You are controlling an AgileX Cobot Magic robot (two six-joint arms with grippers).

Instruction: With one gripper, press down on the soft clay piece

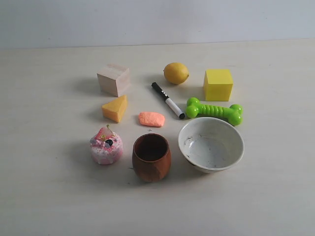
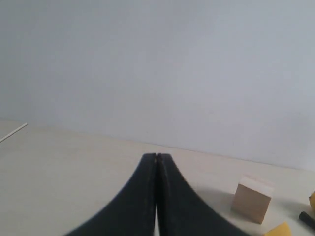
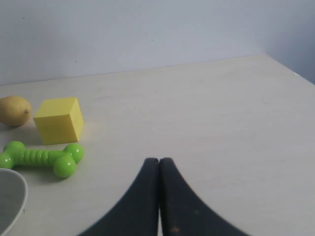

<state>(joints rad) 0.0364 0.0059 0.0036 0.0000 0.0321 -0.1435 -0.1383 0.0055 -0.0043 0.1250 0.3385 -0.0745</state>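
The soft clay piece point(image 1: 151, 119) is a small flat salmon-orange lump lying on the table in the exterior view, between the orange wedge point(image 1: 115, 108) and the marker point(image 1: 168, 100), just behind the brown cup point(image 1: 151, 157). Neither arm shows in the exterior view. My left gripper point(image 2: 156, 156) is shut with nothing between its black jaws, above bare table well away from the clay. My right gripper point(image 3: 158, 160) is likewise shut and empty, off to the side of the green bone toy point(image 3: 42, 158). The clay appears in neither wrist view.
Around the clay stand a wooden cube point(image 1: 113, 79), a lemon point(image 1: 176, 73), a yellow cube point(image 1: 218, 84), a green bone toy point(image 1: 214, 111), a white bowl point(image 1: 211, 144) and a pink speckled cake toy point(image 1: 106, 145). The table point(image 1: 275, 187) is pale.
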